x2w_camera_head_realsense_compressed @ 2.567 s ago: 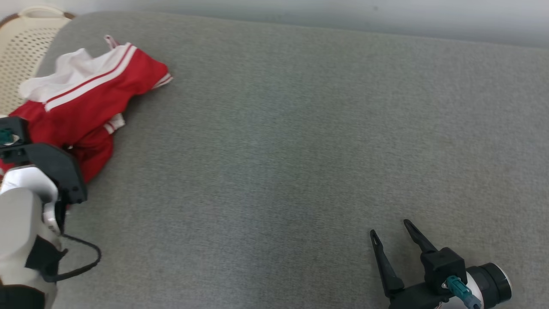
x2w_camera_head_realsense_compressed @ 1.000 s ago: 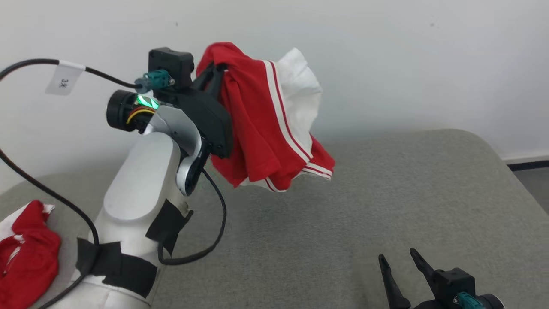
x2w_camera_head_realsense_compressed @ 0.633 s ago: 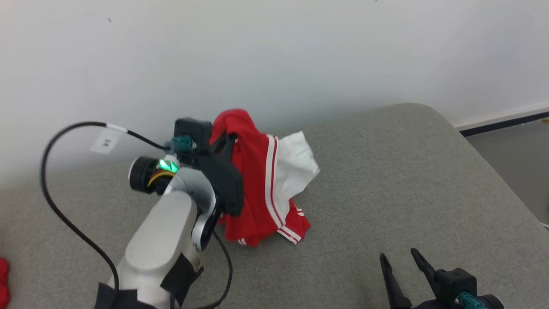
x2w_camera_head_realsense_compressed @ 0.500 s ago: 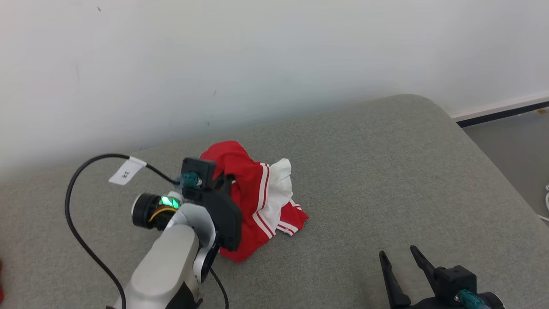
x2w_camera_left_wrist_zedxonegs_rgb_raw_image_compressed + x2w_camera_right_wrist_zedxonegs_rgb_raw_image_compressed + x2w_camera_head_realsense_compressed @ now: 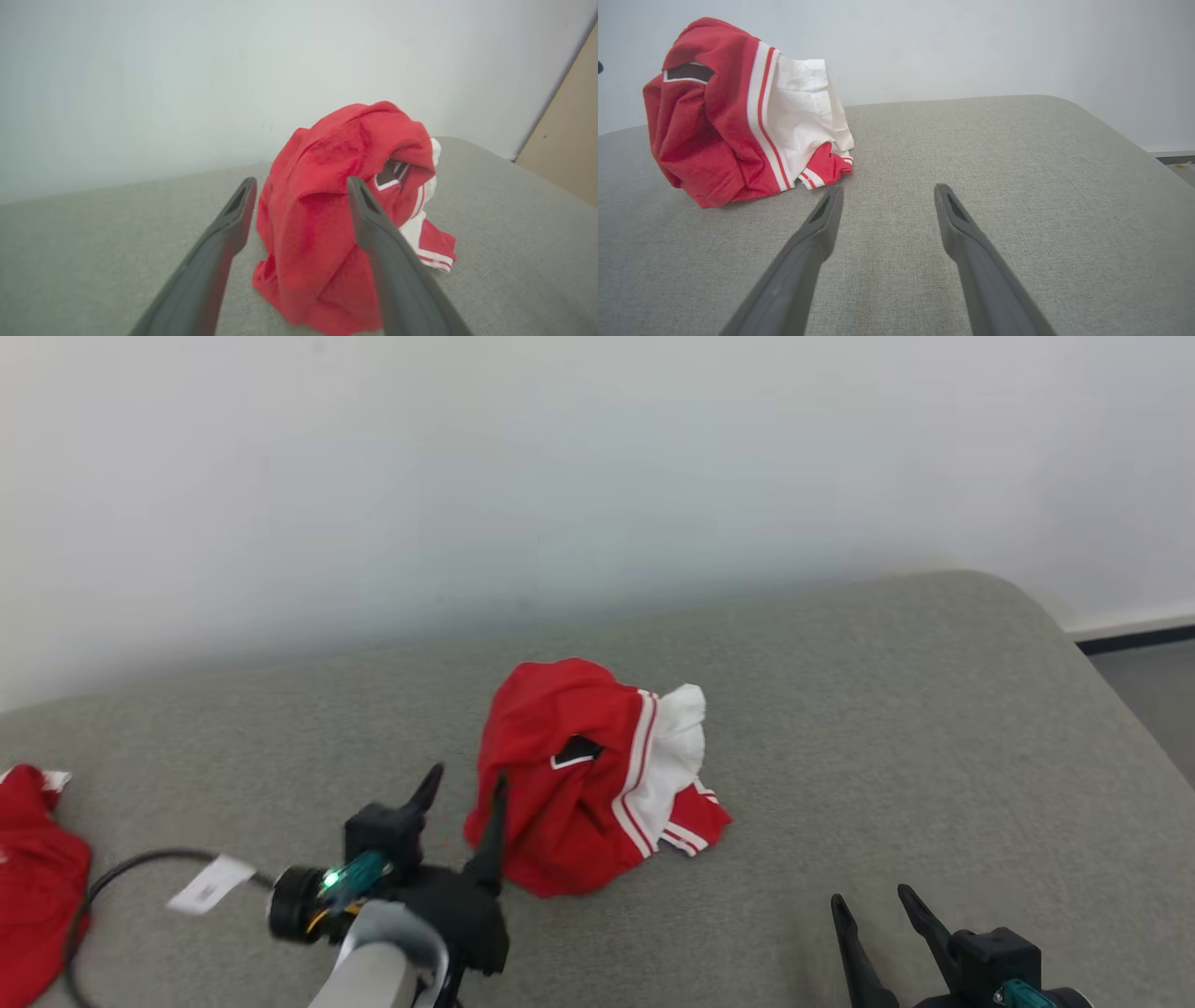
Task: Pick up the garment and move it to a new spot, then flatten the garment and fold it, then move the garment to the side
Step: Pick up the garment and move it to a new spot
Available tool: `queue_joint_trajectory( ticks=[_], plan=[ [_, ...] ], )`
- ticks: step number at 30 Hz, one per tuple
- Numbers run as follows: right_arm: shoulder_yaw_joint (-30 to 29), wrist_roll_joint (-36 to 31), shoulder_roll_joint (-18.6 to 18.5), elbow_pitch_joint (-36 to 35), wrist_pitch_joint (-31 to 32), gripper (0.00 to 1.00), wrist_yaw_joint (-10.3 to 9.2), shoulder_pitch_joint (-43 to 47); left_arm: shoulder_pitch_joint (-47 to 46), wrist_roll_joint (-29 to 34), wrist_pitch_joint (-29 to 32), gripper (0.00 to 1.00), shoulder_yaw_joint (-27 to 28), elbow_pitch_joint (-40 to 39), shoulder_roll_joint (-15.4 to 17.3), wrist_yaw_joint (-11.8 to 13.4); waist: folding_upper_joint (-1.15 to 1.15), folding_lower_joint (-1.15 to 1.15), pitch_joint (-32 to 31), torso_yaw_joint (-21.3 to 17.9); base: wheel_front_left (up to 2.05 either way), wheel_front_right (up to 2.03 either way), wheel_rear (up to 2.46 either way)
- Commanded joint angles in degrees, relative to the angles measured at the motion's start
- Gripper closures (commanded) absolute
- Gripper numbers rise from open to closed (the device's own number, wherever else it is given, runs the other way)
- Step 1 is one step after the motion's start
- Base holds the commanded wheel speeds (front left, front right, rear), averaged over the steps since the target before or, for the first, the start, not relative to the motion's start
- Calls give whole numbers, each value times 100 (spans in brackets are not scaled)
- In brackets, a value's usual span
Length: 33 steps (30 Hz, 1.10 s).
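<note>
The garment [image 5: 588,775], red with white stripes and a white panel, sits as a crumpled, upright heap in the middle of the grey padded surface [image 5: 887,728]. My left gripper [image 5: 464,803] stands open just left of and nearer than the heap, with nothing held. In the left wrist view the garment [image 5: 341,205] rises just beyond the spread fingers of the left gripper [image 5: 301,186]. My right gripper [image 5: 871,899] is open and empty at the lower right, well apart from the garment. The right wrist view has the garment [image 5: 733,116] up and to the left of the right gripper [image 5: 888,190].
Another red garment [image 5: 37,877] lies at the surface's far left edge. A pale wall [image 5: 597,476] runs along the back. The surface's rounded right corner drops to the floor [image 5: 1153,681]. A beige panel [image 5: 565,140] stands at the right in the left wrist view.
The left gripper came down with the garment, opened and let go of it. The garment now rests on the surface, and the gripper has drawn back. The camera has also shifted.
</note>
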Motion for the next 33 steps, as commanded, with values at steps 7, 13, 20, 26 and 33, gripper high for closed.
queue_joint_trajectory(
  ticks=[7, 13, 20, 26, 33],
  plan=[
    [-229, 100, 8, 176, -303, 0, -12, 35, 1339, -63, -203, 0, 717, -1825, 372, 202, 0, -1, -231, 768, 0, 0, 0],
    [-379, -72, 4, 298, -715, 0, -12, -30, 2830, 93, -198, 0, 1506, -3235, 358, 105, 0, -1, -392, 1131, 0, 0, 0],
    [-479, -134, 5, 85, -783, 0, -12, 214, 3548, 216, -199, 0, 1632, -3329, 422, -107, 0, -1, -525, 1318, 0, 0, 0],
    [-596, -218, 4, -172, -632, 0, -12, 554, 3795, 170, -199, 0, 1624, -3273, 440, -223, 0, -1, -614, 1356, 0, 0, 0],
    [-589, -244, 4, -459, -431, 0, -12, 619, 3894, 137, -199, 0, 1795, -3208, 418, -283, 0, -1, -599, 1220, 0, 0, 0]
  ],
)
